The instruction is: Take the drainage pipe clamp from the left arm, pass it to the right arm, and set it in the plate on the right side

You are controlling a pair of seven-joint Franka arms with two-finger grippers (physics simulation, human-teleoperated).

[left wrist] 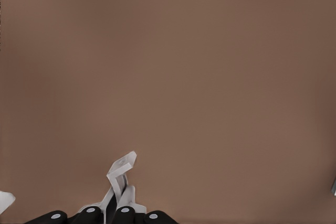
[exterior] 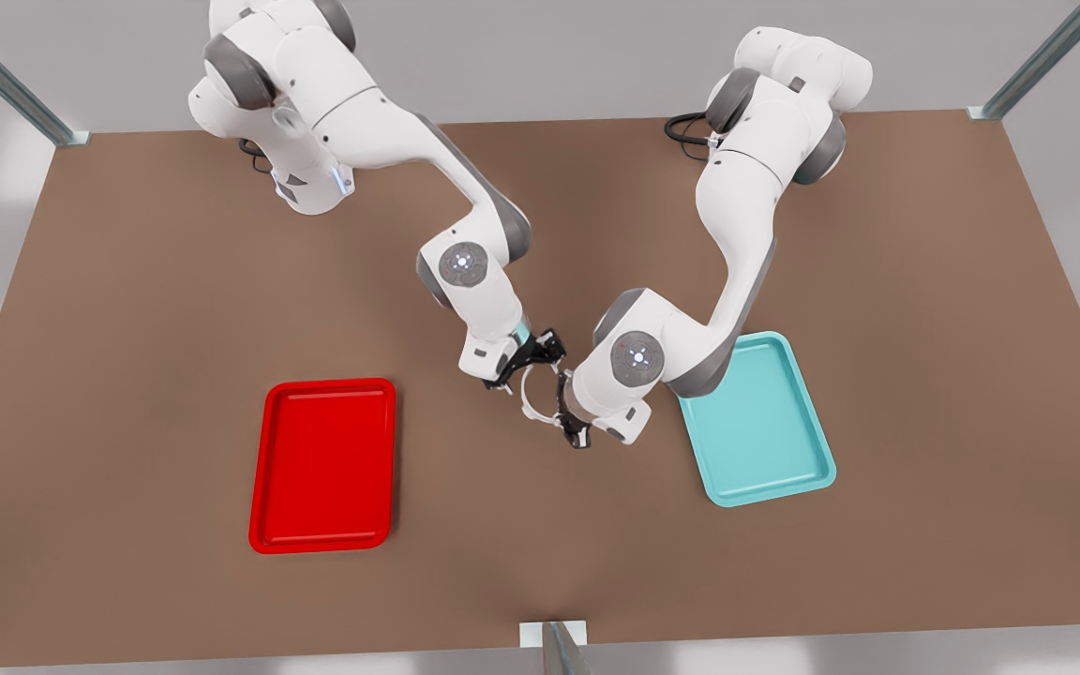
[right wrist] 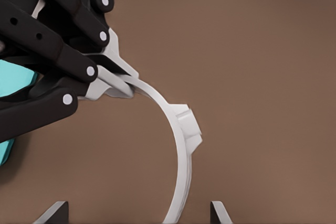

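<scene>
The drainage pipe clamp (exterior: 531, 398), a thin white half-ring with flat tabs, hangs above the table between the two trays. My left gripper (exterior: 570, 427), on the arm at the front view's right, is shut on one end of it. The left wrist view shows that gripper (left wrist: 107, 214) pinching the clamp (left wrist: 122, 166). My right gripper (exterior: 531, 361), on the other arm, is open. In the right wrist view its fingertips (right wrist: 58, 213) straddle the clamp's (right wrist: 181, 129) free end without touching. The red plate (exterior: 322, 464) lies at the front view's left.
A teal tray (exterior: 756, 422) lies on the brown table at the front view's right, partly under the left arm's wrist; a corner of the teal tray (right wrist: 10, 82) shows behind the left gripper's fingers (right wrist: 79, 66). Metal frame posts stand at the table's corners and front edge.
</scene>
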